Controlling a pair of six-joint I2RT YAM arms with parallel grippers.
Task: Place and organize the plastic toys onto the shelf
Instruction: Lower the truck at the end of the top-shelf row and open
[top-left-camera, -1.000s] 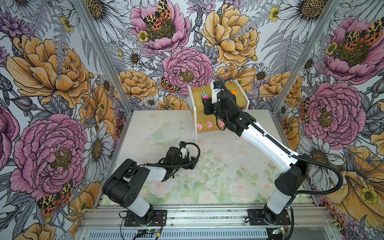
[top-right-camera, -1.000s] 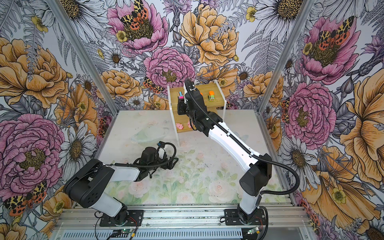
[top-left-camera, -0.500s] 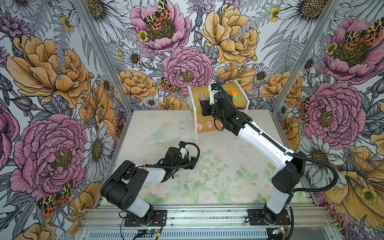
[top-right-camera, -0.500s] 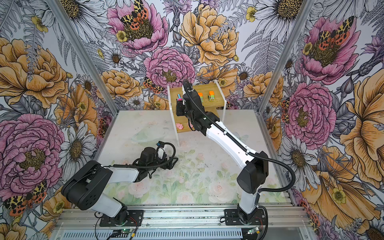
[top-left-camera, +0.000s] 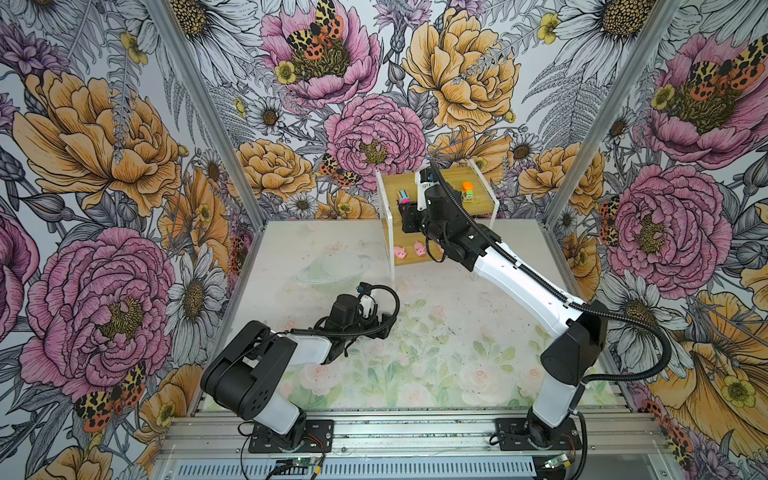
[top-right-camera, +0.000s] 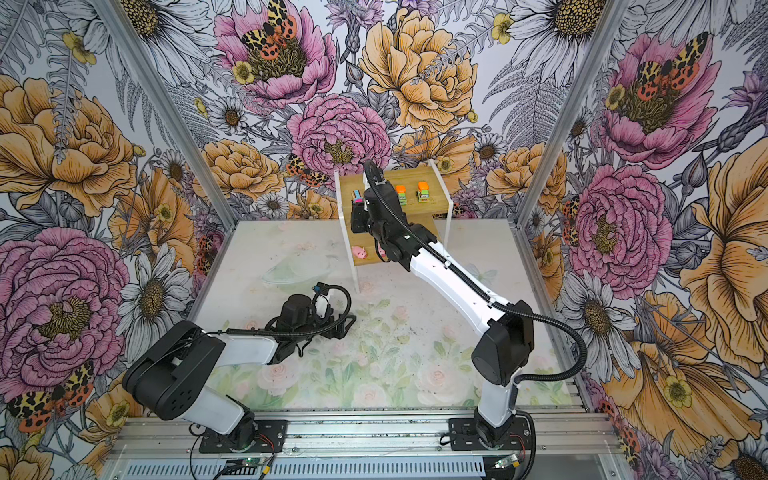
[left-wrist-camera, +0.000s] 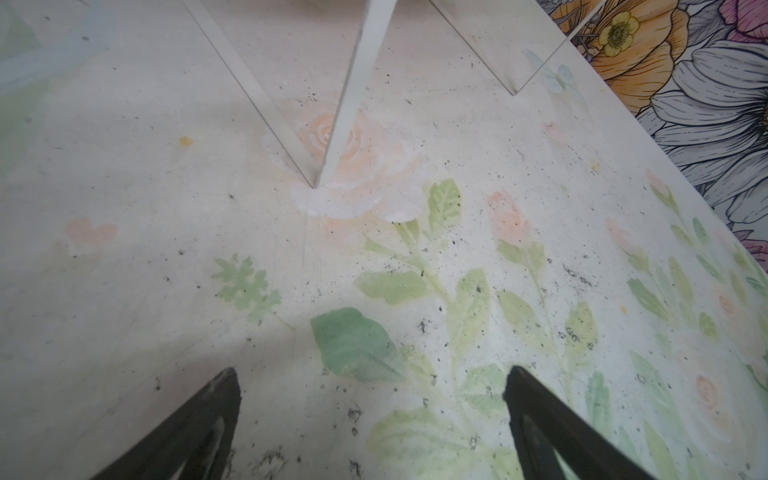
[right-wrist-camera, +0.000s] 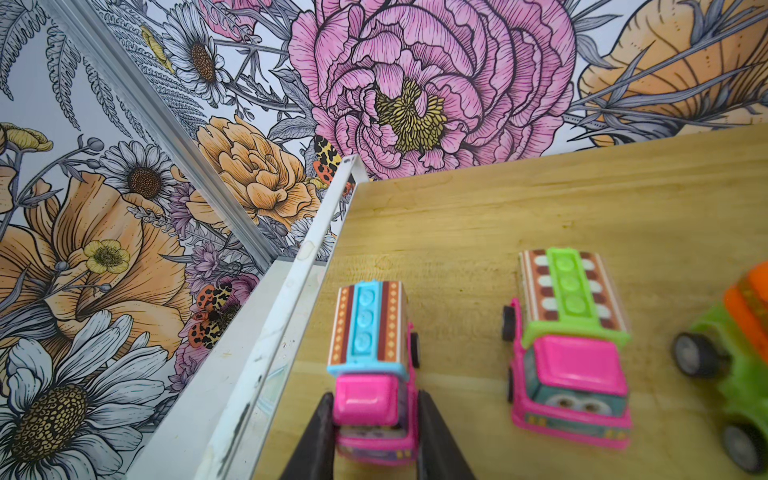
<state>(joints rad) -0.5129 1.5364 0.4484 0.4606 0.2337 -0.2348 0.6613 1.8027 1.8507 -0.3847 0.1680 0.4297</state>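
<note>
1. The right claw (right-wrist-camera: 375, 405) is pinched on the cab of a blue-topped pink truck (right-wrist-camera: 368, 332), with one finger at each side of it.
2. That truck is held at the top board of the shelf (right-wrist-camera: 498, 216), just beside the white side frame (right-wrist-camera: 291, 291). Whether its wheels touch the wood cannot be told.
3. A green-topped pink truck (right-wrist-camera: 569, 332) is stood on the same board, near the claw on the side away from the frame and apart from the held truck.
4. Further from the claw, a green truck (right-wrist-camera: 735, 361) with an orange top is seen, and another green truck (top-right-camera: 423, 192) past it.
5. Below the claw, on the lower board, a pink pig (top-left-camera: 400, 252) and a second pig (top-left-camera: 419, 249) are set side by side.
6. The left claw (left-wrist-camera: 372, 374) is spread wide with nothing between its fingers. It is held low over the table (left-wrist-camera: 124, 208), with the foot of the shelf's frame ahead of it.
</note>
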